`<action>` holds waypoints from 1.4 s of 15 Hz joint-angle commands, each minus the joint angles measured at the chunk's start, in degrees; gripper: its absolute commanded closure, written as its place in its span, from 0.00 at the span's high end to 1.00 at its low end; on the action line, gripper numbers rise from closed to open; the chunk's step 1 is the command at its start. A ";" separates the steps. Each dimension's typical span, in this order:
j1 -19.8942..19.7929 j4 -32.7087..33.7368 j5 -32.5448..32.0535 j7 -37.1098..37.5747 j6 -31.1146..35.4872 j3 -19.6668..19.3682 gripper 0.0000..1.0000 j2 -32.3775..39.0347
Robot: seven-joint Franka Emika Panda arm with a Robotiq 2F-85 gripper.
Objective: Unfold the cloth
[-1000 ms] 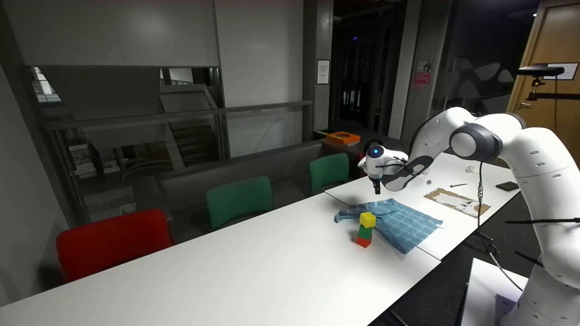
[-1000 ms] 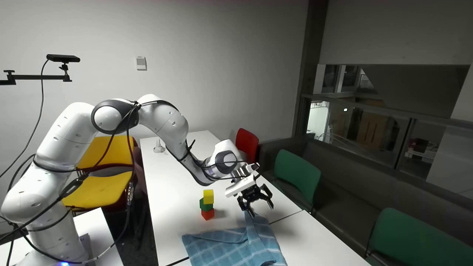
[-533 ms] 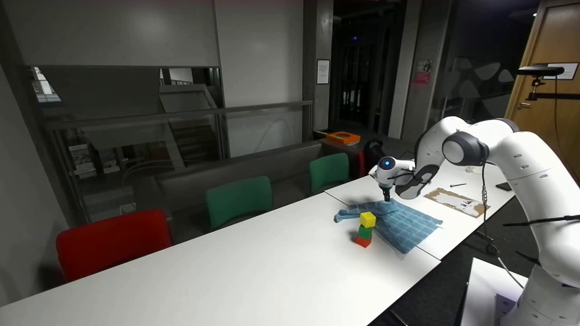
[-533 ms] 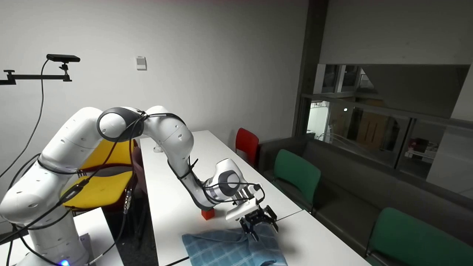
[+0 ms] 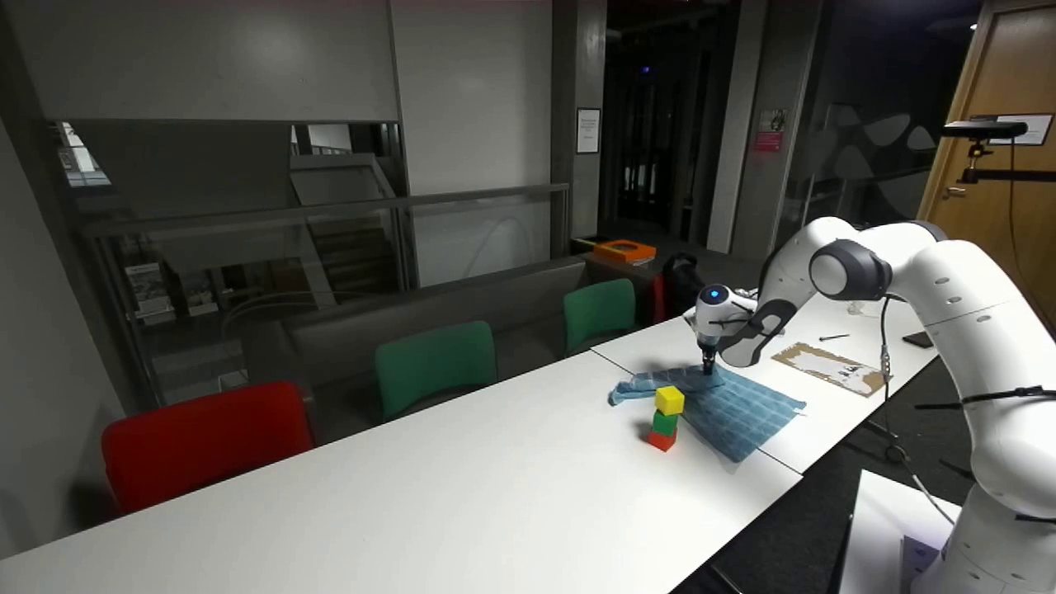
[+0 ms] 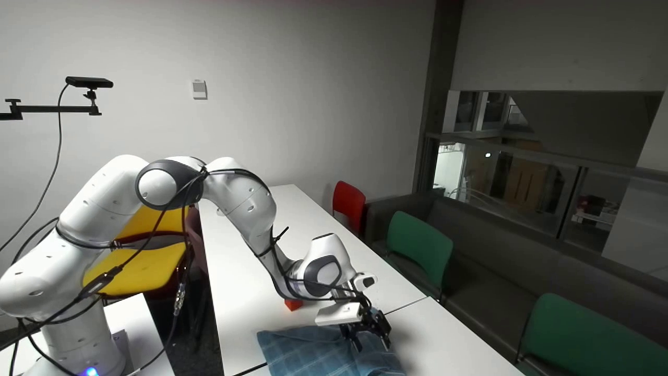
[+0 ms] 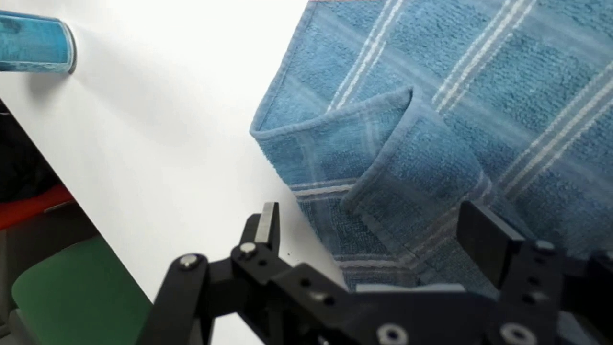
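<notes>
- Franka Panda arm (image 6: 237,201), white with grey joints: in an exterior view it rises from its base (image 6: 78,337) at the near left, bends high at the elbow (image 6: 172,180) and slopes down to the right.
- Wrist (image 5: 718,320): low, a blue light (image 5: 714,294) glowing on it.
- Robotiq claw (image 7: 366,213): pointing downward, its two black fingers (image 7: 484,239) spread well apart.

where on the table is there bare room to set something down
Widest: bare tabletop from the block stack toward the red chair. A smaller bare patch lies between the cloth and the blue cylinder. Crowded: around the cloth, with open jaws low over its folds, the block stack close by and a brown-and-white sheet opposite.
</notes>
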 commanded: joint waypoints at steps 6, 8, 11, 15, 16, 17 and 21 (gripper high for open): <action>-2.36 0.26 14.43 -9.32 0.18 2.78 1.00 1.86; -2.79 0.44 17.30 -10.94 0.13 2.95 1.00 2.58; -3.85 0.99 20.17 -12.68 -0.27 3.42 1.00 3.66; -6.32 1.53 23.55 -15.15 -1.12 5.34 1.00 4.27; -7.13 1.65 24.43 -15.89 -1.42 6.13 1.00 4.26; -7.86 1.95 25.28 -16.70 -1.92 6.86 1.00 4.34; -9.91 2.83 27.53 -19.13 -3.33 8.95 0.72 4.47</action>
